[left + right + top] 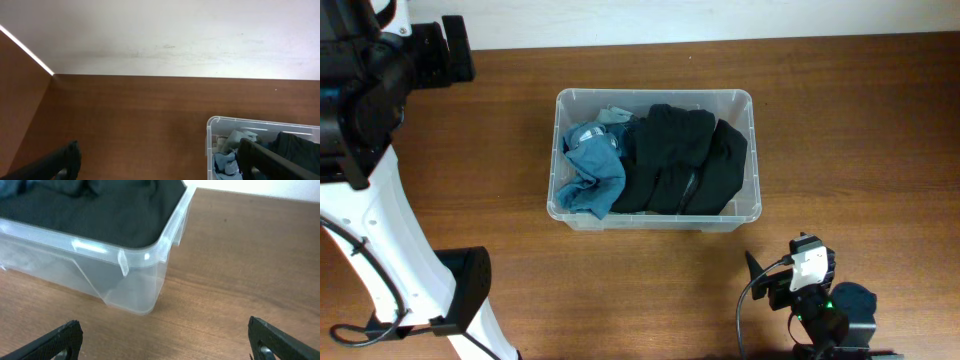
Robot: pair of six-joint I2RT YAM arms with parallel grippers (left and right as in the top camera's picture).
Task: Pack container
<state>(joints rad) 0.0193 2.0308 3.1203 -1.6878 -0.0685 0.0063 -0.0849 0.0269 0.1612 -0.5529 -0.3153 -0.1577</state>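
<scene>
The right end effector point(164, 330), spread wide and apparently empty, faces the container point(131, 282) corner-on.

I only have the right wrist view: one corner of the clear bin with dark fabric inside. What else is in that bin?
Observer: Overhead shows a blue garment bunched at the left end of the container, beside the black clothing.
Operator: Is anything draped over the rim on the sides I can't see?
Observer: No. From overhead, all the clothing lies inside the rim on every side.
Operator: Where is the other arm?
Observer: The left gripper is over bare table at the far left. It is apart from the container, with its fingers spread and nothing between them.
</scene>
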